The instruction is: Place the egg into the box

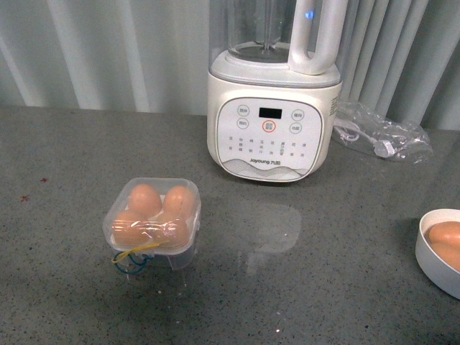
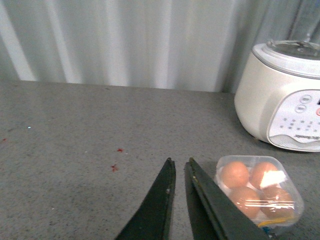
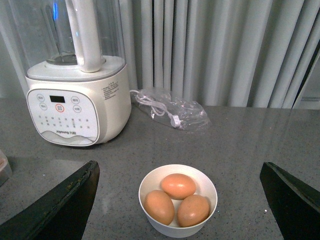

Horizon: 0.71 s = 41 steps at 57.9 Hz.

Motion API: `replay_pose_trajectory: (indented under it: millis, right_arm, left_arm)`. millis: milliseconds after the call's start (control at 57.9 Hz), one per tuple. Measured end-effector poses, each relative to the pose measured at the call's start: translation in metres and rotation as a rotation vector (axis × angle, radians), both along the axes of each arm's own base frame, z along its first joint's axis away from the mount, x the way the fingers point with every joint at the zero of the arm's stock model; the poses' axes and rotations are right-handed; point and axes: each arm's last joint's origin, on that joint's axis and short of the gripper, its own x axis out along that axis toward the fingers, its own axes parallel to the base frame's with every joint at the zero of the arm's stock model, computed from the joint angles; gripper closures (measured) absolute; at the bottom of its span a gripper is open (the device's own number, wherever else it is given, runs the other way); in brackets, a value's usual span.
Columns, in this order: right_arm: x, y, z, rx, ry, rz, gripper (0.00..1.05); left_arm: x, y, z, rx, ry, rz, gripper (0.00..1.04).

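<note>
The clear plastic box (image 1: 152,221) stands on the grey counter at front left with its lid down and several orange-brown eggs (image 1: 144,199) inside. It also shows in the left wrist view (image 2: 260,192). My left gripper (image 2: 179,165) is shut and empty, well short of the box. Three more eggs (image 3: 178,186) lie in a white bowl (image 3: 178,226). My right gripper (image 3: 180,172) is open wide, with the bowl ahead of its fingers (image 3: 65,197). The bowl's edge shows at the front view's right (image 1: 431,251). Neither arm shows in the front view.
A white Joyoung blender (image 1: 272,115) stands at the back centre. A clear plastic bag with a white cord (image 1: 381,133) lies to its right. Pale curtains hang behind the counter (image 1: 287,287).
</note>
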Motion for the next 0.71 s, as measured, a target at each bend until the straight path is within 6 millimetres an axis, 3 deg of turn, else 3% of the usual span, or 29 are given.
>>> replay_pose_trajectory:
  millis: [156,709]
  right_arm:
    - [0.0,0.0,0.0,0.0,0.0,0.0,0.07]
    - [0.0,0.0,0.0,0.0,0.0,0.0,0.07]
  left_arm:
    - [-0.01,0.0,-0.008,0.0,-0.012,-0.003,1.01]
    - [-0.032,0.0,0.0,0.0,-0.037,-0.003,1.01]
